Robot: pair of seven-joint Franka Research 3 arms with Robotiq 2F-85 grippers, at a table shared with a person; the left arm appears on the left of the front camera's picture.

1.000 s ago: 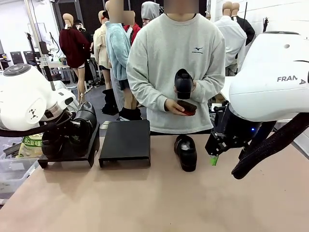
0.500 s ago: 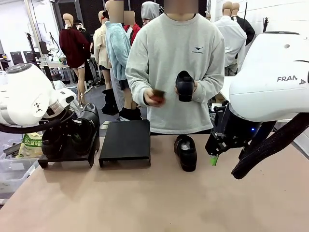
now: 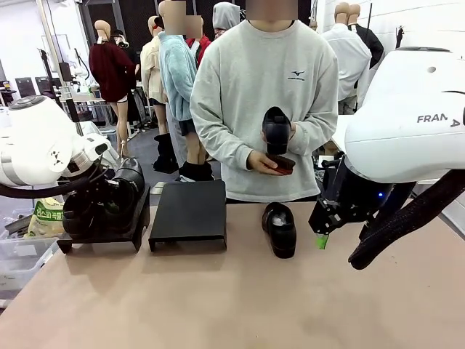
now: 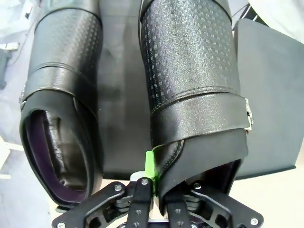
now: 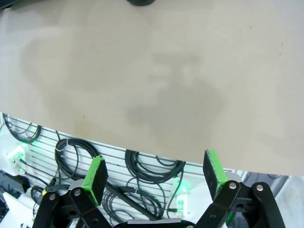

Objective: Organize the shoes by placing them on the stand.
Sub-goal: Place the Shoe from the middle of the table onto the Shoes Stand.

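Observation:
Two black shoes lie side by side on the left black stand (image 3: 102,236). In the left wrist view my left gripper (image 4: 154,183) is shut on the heel rim of the right-hand shoe (image 4: 190,85), and the other shoe (image 4: 61,95) rests beside it. A second black stand (image 3: 189,211) stands bare next to the first. Another black shoe (image 3: 280,229) lies on the table in front of the person. The person holds one more shoe (image 3: 276,129) upright at chest height. My right gripper (image 3: 320,236) hangs open over the table's right side, with nothing between its green pads (image 5: 97,173).
The person's other hand holds a small dark object (image 3: 280,163) under the raised shoe. The right wrist view looks down on the tan tabletop (image 5: 152,71), its near edge, and coiled cables (image 5: 142,166) below. Bins (image 3: 22,247) sit left of the table.
The person's hand with the small dark object swung out to the side and came back under the raised shoe. My left arm shifted slightly; the right arm stayed still.

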